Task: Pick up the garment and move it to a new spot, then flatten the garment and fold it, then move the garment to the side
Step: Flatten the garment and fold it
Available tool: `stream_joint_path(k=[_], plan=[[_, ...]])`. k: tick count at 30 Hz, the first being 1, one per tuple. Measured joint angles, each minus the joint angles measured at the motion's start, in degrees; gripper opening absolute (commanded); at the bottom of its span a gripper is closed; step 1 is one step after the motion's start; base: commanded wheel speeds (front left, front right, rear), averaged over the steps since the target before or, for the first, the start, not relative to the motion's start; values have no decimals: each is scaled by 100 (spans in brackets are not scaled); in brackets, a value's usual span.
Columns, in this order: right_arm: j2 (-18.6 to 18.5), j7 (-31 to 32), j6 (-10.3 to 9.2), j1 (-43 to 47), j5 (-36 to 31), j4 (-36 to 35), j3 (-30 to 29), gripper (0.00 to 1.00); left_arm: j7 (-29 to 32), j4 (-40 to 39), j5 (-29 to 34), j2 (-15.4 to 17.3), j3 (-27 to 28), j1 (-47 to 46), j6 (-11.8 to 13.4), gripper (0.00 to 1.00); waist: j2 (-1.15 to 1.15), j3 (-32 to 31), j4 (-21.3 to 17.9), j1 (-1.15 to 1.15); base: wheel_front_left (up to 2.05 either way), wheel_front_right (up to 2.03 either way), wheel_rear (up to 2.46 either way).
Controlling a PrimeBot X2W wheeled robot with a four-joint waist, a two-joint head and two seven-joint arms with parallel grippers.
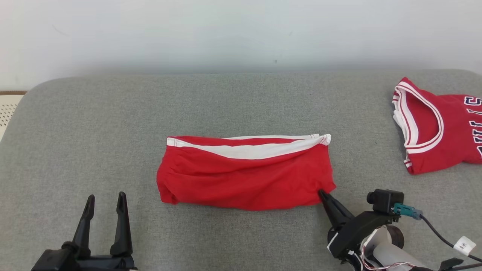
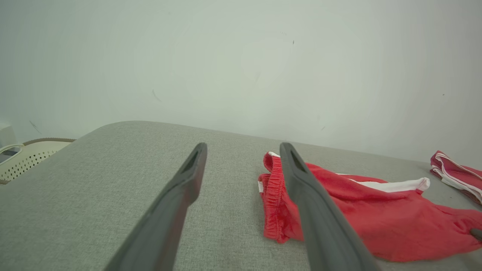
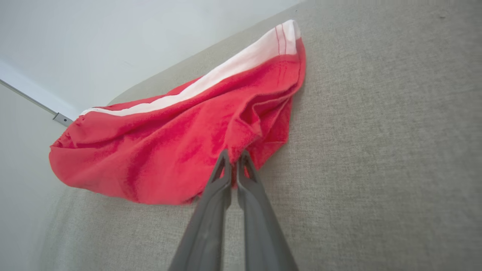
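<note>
Red garment (image 1: 246, 177) lay folded into a flat band mid-way across the grey fabric surface (image 1: 94, 131), white stripe along its far edge. Right hand (image 1: 322, 192) was clamped on the garment's near right corner, fingers pressed together on a pinch of cloth, clearest in the right wrist view. Left hand (image 1: 106, 195) was raised above the surface at the near left, fingers spread wide, gripping nothing, well apart from the garment. Red jersey (image 1: 440, 128) lay at the far right edge. Pale perforated basket (image 1: 7, 109) off the left edge.
</note>
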Motion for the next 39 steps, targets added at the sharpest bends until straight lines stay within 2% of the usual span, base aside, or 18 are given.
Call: stream_joint_path(k=[1,2,3,5,8,12,19,25,33,39], plan=[[4,1,0,8,-63,30,-45,0,0,0,-1,1,1,13,0,100,0,-12,-6,0,0,0,0],[8,1,-1,12,-101,53,-96,47,0,3,-1,1,1,31,0,100,0,-25,-11,0,0,0,0],[18,0,-1,19,-119,70,-133,100,0,7,-1,0,1,52,-1,100,0,-37,-16,0,0,0,0],[58,1,-1,47,-181,127,-203,100,0,9,-1,0,4,70,-1,100,0,-57,-26,0,0,0,0],[69,-2,-1,35,-615,234,-416,100,0,-4,1,0,38,108,-1,100,0,-80,-70,1,0,0,0],[110,-2,-1,15,-1491,130,-913,100,0,-23,27,0,110,184,0,100,0,-100,-150,1,0,0,0],[394,-3,-1,518,-2852,-632,-2090,100,0,-57,342,1,211,355,46,100,0,-186,-301,0,0,0,0],[615,-3,-1,1138,-3809,-1214,-2761,100,0,-54,427,2,365,495,5,100,0,-308,-409,0,0,0,0],[826,-3,-1,1822,-4343,-1748,-3441,100,0,-74,455,3,597,726,54,100,0,-512,-535,0,0,0,0],[945,-3,-1,2153,-4617,-2060,-3693,100,0,-109,446,3,639,840,82,100,-1,-580,-574,0,0,0,0]])
